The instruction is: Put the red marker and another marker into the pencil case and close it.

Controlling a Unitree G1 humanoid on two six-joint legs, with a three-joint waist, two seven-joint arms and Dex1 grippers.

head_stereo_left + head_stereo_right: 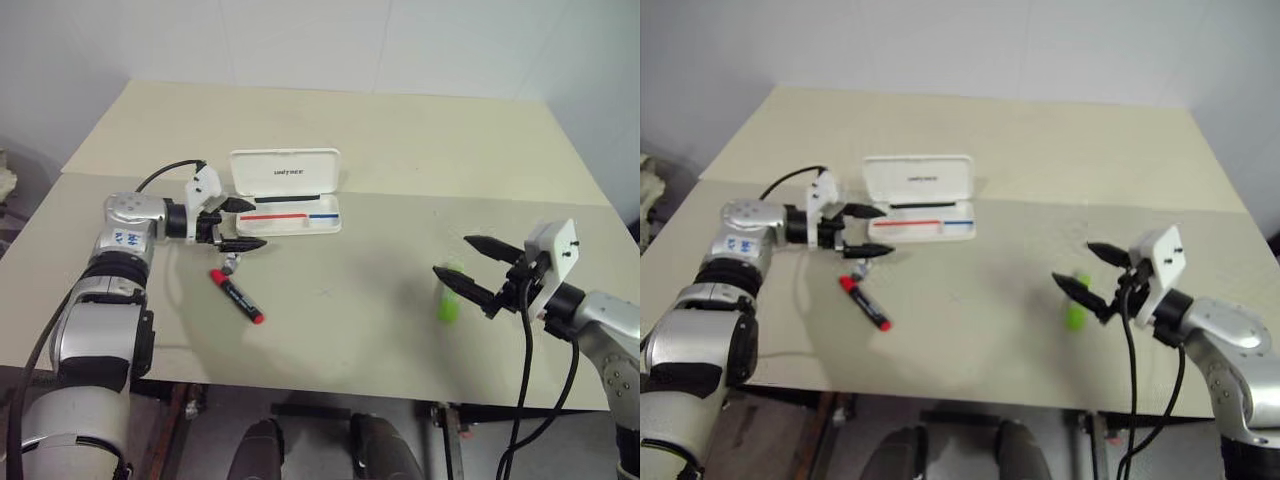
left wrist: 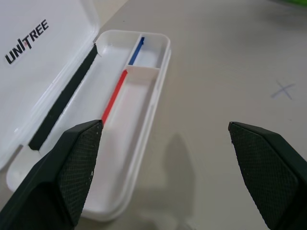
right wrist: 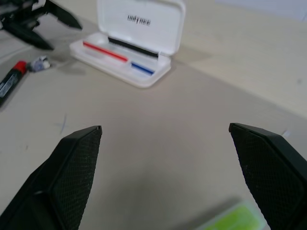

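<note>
Beige tabletop (image 1: 380, 150), seam running across it about level with the case.

White hard plastic pencil case (image 1: 290, 205) with rounded corners sits toward the left of centre, lid open and standing up at the back, small dark lettering on the inside of the lid. Tray shows a red stripe and a blue stripe; a black strip runs along the hinge edge. Tray looks to have nothing in it (the left wrist view gives the clearest look inside).

Left gripper (image 1: 245, 224) hangs at the left end of the case, two black fingers spread wide, nothing between them. In the left wrist view one finger (image 2: 72, 167) lies over the tray's near end and the other over bare table; whether either touches the case cannot be told.

Short slim red marker (image 1: 236, 296) with red ends and a black middle band lies flat on the table, just in front of the left gripper and near the case's left front corner, angled diagonally. Apart from the case, not held. A tiny grey object (image 1: 230, 265) sits on the table close to the marker's upper end.

Stubby lime-green highlighter (image 1: 449, 298) lies on the table well to the right of the case. Right gripper (image 1: 474, 268) hovers by it, black fingers spread wide and empty; one fingertip overlaps the highlighter in the head views, and contact cannot be judged. In the right wrist view a green sliver (image 3: 235, 218) shows low between the fingers
</note>
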